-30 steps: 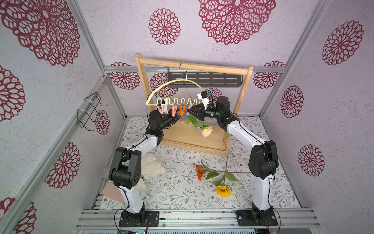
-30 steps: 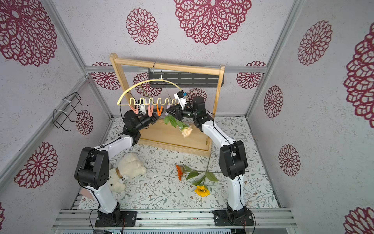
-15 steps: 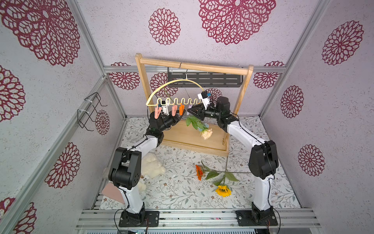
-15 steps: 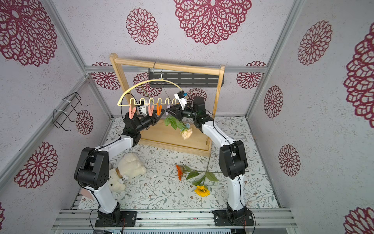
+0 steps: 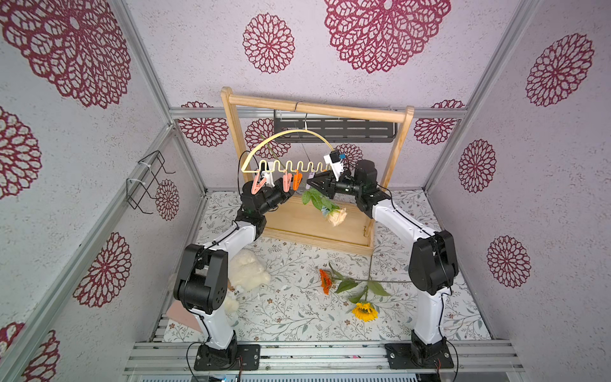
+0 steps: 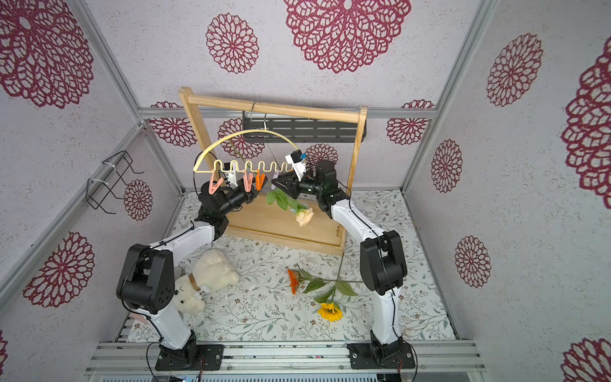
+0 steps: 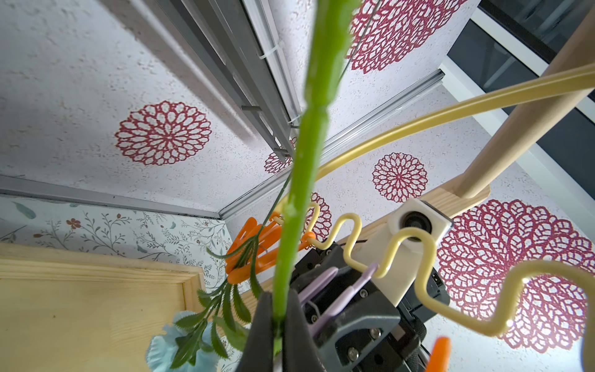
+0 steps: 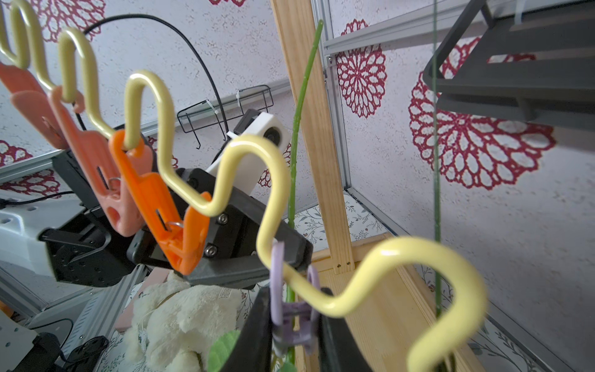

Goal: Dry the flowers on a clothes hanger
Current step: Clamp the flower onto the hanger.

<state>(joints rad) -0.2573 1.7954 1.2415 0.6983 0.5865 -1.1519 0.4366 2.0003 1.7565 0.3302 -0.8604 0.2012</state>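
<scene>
The pale-yellow clothes hanger (image 5: 284,135) (image 6: 264,132) hangs from the wooden rack, and pink and orange clothespins (image 5: 296,180) are clipped on its wavy bar. My left gripper (image 5: 292,193) (image 7: 278,309) is shut on a thick green flower stem (image 7: 309,145) (image 8: 301,96) that rises past the bar. My right gripper (image 5: 310,183) (image 8: 294,309) is shut on the lilac clothespin (image 8: 277,290), right beside that stem. Below the grippers a peach rose (image 5: 337,216) (image 6: 305,216) and a light blue carnation (image 7: 161,344) hang heads down. An orange gerbera (image 5: 325,281) and a yellow sunflower (image 5: 364,311) lie on the mat.
The wooden rack (image 5: 317,107) stands at the back on a wooden base (image 5: 314,228). Behind it a black slotted shelf (image 5: 334,129) is fixed to the wall. A black wire rack (image 5: 145,182) hangs on the left wall. A white plush bear (image 5: 246,269) lies by the left arm.
The left gripper has shifted slightly away from the right gripper with the stem, and the pink clothespin has swung outward. The right arm has shifted slightly to the right.
</scene>
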